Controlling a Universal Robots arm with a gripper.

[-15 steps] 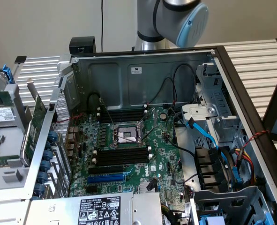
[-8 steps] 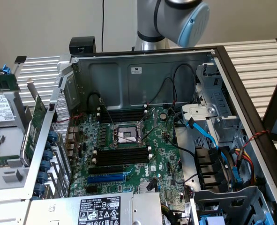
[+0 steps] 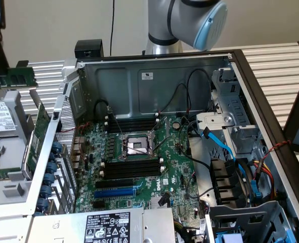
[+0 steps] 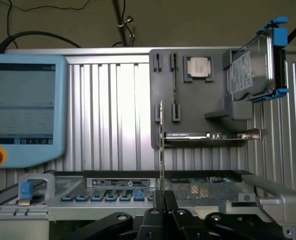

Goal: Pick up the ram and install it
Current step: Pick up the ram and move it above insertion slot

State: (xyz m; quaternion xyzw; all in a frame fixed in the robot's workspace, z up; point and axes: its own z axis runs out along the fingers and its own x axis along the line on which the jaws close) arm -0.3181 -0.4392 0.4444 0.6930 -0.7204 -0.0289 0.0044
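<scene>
In the wrist view my gripper [image 4: 161, 206] sits beside the open computer case, its black fingers [image 4: 151, 220] shut on the ram [image 4: 161, 150]. The ram is seen edge-on as a thin upright strip rising from between the jaws. In the exterior view the arm [image 3: 189, 20] shows above the case's back wall. On the green motherboard [image 3: 169, 167], long black memory slots [image 3: 131, 168] lie beside the CPU socket [image 3: 134, 147], with another bank of slots [image 3: 131, 124] on its far side.
A grey parts tray [image 4: 213, 102] beyond the case holds a hard drive [image 4: 250, 70], a CPU chip [image 4: 198, 67] and an upright green expansion card [image 3: 38, 136]. A blue teach pendant [image 4: 22, 110] leans nearby. Cables [image 3: 225, 152] and drive bays crowd the case at the exterior view's right.
</scene>
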